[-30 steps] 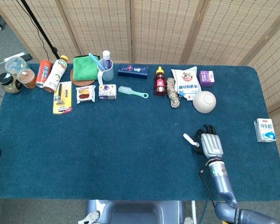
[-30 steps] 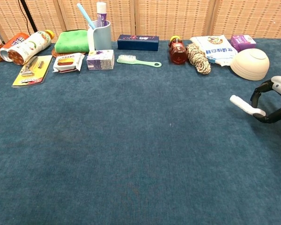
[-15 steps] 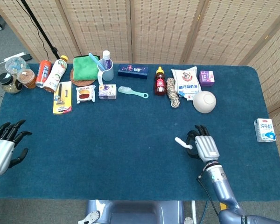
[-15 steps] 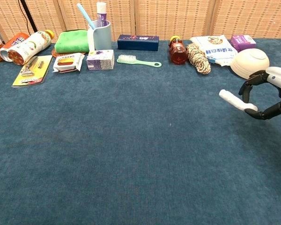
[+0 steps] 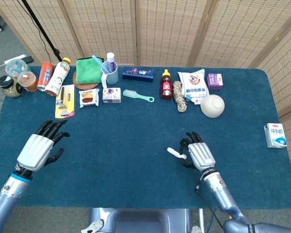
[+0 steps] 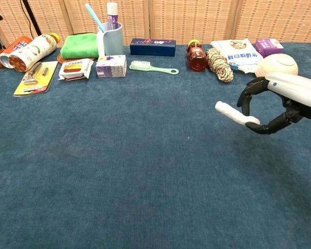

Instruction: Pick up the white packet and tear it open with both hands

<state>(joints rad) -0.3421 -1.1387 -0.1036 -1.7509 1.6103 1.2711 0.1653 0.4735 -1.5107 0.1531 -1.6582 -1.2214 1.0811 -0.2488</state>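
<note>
Two white packets lie in the back row. A small white snack packet (image 5: pixel 89 97) (image 6: pixel 76 68) sits at the left beside a lilac box (image 5: pixel 111 95). A larger white bag with blue print (image 5: pixel 193 85) (image 6: pixel 236 52) lies at the right behind the bowl (image 5: pixel 212 106). My left hand (image 5: pixel 39 148) hovers over the near left of the table, fingers spread, holding nothing, well in front of the snack packet. My right hand (image 5: pixel 194 154) (image 6: pixel 272 102) floats right of centre with fingers loosely curved and thumb out, holding a small white stick, in front of the bowl.
Along the back of the blue table (image 5: pixel 136 141) stand jars, a can, a bottle (image 5: pixel 57 76), a razor card (image 5: pixel 64 101), a green cloth, a cup with toothbrush (image 5: pixel 109 72), a dark box, a brush (image 5: pixel 138 96), a sauce bottle (image 5: pixel 166 85) and rope. A milk carton (image 5: pixel 275 135) lies at the far right.
My left hand has come into view and moved rightward over the table. My right hand has drifted left, toward the table's middle, still holding the small white stick.
</note>
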